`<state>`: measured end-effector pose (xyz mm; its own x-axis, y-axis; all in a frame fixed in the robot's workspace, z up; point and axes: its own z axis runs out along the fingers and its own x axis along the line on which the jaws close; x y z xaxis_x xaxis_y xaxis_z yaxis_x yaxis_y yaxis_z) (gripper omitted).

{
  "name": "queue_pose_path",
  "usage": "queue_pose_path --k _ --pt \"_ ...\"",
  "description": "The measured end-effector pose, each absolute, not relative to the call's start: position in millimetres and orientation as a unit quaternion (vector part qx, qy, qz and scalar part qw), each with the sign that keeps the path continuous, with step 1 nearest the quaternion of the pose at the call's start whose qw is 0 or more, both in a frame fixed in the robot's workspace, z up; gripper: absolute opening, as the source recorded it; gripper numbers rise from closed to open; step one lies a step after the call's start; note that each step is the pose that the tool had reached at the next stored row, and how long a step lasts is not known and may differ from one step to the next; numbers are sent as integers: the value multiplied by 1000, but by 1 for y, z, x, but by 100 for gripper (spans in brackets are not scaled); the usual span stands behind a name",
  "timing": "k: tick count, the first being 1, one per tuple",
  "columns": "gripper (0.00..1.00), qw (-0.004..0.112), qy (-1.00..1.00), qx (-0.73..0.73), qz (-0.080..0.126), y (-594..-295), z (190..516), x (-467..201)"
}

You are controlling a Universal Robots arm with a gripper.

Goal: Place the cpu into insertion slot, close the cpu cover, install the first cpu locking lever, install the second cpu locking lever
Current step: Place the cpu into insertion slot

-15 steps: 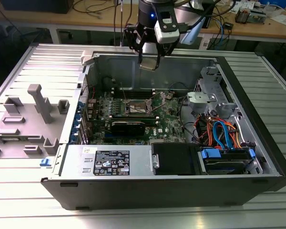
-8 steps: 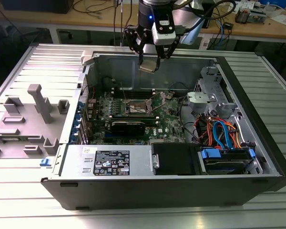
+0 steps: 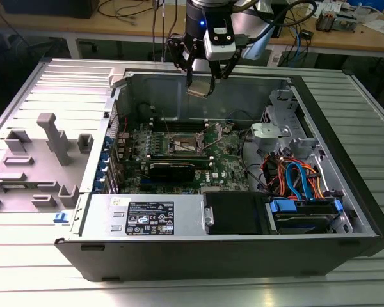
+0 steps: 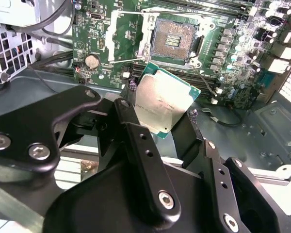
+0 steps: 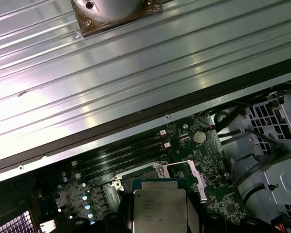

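Gripper (image 4: pixel 164 127) is clamped on the cpu (image 4: pixel 162 97), fingers (image 4: pixel 136 131) nipping two opposite edges, gap no wider than the chip, metal top facing the cam in both wrist views. The chip is tilted, not level w/ the board. In the exterior view it hangs high over the back wall of the open case (image 3: pixel 147 96), well apart from the motherboard (image 3: pixel 233 163). The insertion slot (image 4: pixel 177 41) lies open below, contact field bare inside its silver frame. Risks, as I judge them: it's an edge grip only, so a jolt could let the chip slide or twist. If it goes in tilted, one corner lands first and could bend contacts. If it's off-centre, it rides up on the frame. Can't tell the corner-mark orientation from here, so a wrong rotation is possible too.
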<state>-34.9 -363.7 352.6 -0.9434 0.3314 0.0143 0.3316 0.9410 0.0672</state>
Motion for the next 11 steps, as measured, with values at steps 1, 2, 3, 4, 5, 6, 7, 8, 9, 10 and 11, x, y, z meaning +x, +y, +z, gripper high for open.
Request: queue_pose_path --k 1,2,3,4,5,6,7,8,9,10,11 --pt "54 1 -985 -168 -34 -364 353 -35" --pt "54 1 -985 -169 -34 -364 353 -35" --pt "54 1 -985 -169 -34 -364 353 -35" --pt "54 1 -985 -169 -34 -364 353 -35" --pt "54 1 -985 -169 -34 -364 353 -35" --pt "54 1 -985 -170 -34 -364 353 -35" --pt "54 1 -985 -170 -34 -364 353 -35" --pt "54 1 -985 -170 -34 -364 353 -35" --pt "54 1 -985 -171 -34 -364 353 -35" --pt "54 1 -985 -171 -34 -364 353 -35" --pt "54 1 -985 -171 -34 -364 353 -35"
